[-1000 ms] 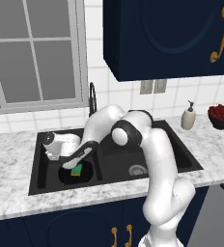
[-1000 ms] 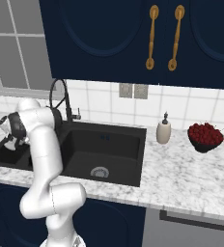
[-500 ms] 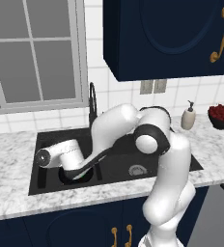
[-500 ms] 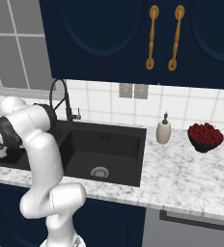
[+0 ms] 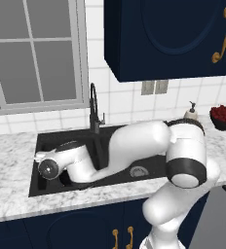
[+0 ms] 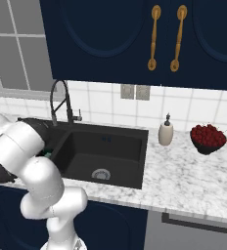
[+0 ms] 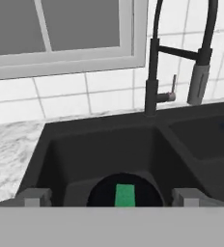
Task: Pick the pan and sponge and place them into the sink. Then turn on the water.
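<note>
Down at six o'clock in the hand view, the pan (image 7: 126,189) lies in the sink's (image 7: 61,144) left basin with the sponge (image 7: 125,195) on it, both cut off below. Spread wide, the gripper (image 7: 114,197) holds nothing. At one to two o'clock stands the faucet (image 7: 155,62), its top cropped.

No words, numbers, labels or brand marks can be read on anything here; every surface in the kitchen is plain and unmarked.
</note>
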Controlling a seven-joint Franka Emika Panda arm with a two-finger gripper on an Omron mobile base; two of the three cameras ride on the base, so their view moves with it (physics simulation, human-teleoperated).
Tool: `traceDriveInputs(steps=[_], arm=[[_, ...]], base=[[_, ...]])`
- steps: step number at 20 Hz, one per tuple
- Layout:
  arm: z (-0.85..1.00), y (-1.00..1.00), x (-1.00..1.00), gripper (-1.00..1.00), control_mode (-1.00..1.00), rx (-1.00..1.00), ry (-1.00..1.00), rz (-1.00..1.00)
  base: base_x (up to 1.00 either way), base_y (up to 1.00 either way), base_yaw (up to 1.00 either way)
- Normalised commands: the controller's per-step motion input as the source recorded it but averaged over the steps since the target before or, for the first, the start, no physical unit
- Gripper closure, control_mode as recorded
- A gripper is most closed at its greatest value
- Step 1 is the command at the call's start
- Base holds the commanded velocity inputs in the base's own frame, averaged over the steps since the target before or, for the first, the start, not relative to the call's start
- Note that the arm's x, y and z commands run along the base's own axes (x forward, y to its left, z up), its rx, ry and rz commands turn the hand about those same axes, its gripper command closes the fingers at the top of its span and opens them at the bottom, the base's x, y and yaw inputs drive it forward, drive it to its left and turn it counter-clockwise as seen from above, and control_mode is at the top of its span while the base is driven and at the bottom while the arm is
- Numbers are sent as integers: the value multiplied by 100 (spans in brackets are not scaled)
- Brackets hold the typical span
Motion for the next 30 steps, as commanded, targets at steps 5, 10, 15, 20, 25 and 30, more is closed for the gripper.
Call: traceDriveInputs(steps=[5,10,15,20,25,30], arm=[[62,-30,-53,-100,-100,0,-2,32],[51,-66,-46,-100,-100,0,-6,30],[48,-77,-44,-100,-100,3,-4,29],[47,-74,-30,-100,-100,4,-1,29],[36,-75,-20,-100,-100,2,0,22],[9,-78,-1,-100,-100,0,-1,8]], base=[[0,0,0],[0,0,0],[0,0,0],[0,0,0],[0,0,0],[0,0,0]])
